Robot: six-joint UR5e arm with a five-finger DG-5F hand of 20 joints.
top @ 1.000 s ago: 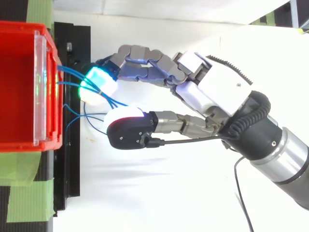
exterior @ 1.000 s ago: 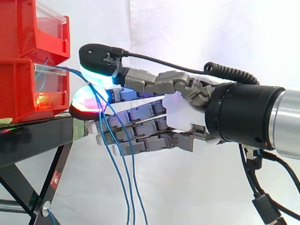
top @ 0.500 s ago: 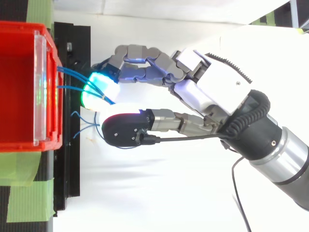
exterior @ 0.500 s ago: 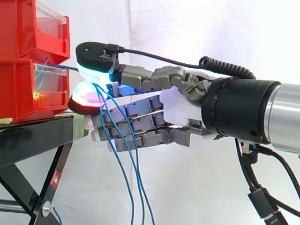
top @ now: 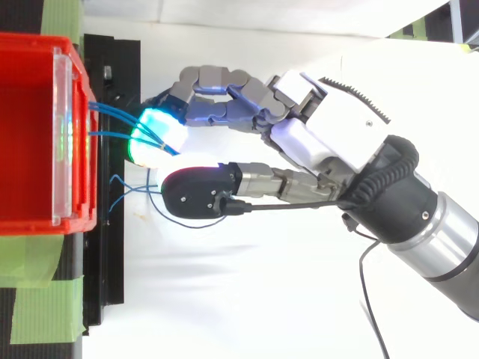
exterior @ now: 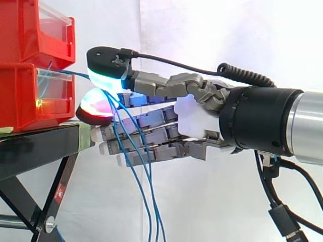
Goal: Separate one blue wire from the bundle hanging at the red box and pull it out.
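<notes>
Near the red box [exterior: 25, 96], robot hand [exterior: 194, 121] pinches thin blue wires [top: 111, 134].

Stacked red plastic bins [exterior: 30, 96] sit at left on a black metal stand [exterior: 35, 146]; the robot hand [exterior: 194, 121] reaches in from the right; its cyan-glowing pad [exterior: 107, 81] and red-glowing pad [exterior: 96, 107] pinch thin blue wires [exterior: 153, 217], which hang down.

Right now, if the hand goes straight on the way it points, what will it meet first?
Probably the front of the lower red bin, just past the blue wires that hang across the hand. Its lower part may meet the edge of the stand at about the same moment; the depth is unclear.
</notes>
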